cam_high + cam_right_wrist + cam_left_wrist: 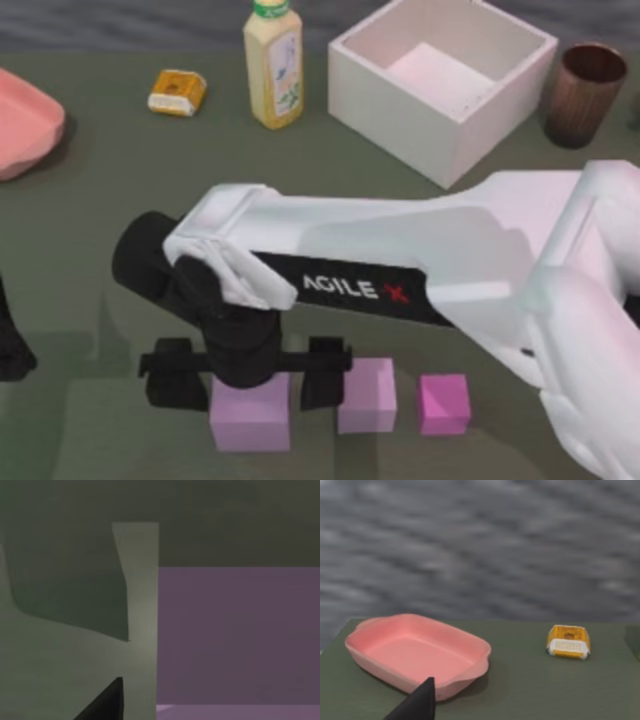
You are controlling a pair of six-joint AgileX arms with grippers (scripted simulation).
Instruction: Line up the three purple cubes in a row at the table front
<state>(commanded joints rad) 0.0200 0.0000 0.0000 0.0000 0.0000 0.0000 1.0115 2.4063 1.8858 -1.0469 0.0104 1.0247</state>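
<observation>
front of table (pixel 90 300), left to right: large lilac cube (pixel 252 420), medium lilac cube (pixel 367 398), small magenta cube (pixel 444 404), in a row, near but apart. my right gripper (pixel 246 372) sits over the large cube, fingers spread wide, seemingly not gripping it. left gripper (pixel 10 350) parked at left edge; its state i cannot tell.

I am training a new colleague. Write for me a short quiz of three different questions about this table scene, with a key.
1. True or false: the small magenta-pink matte cube stands at the right end of the row of cubes.
2. Which gripper is at the large pale lilac matte cube? A) left gripper B) right gripper
3. Fill in: the medium pale lilac matte cube stands between the large cube and the ____ cube.

Key: 1 true; 2 B; 3 small.
</observation>
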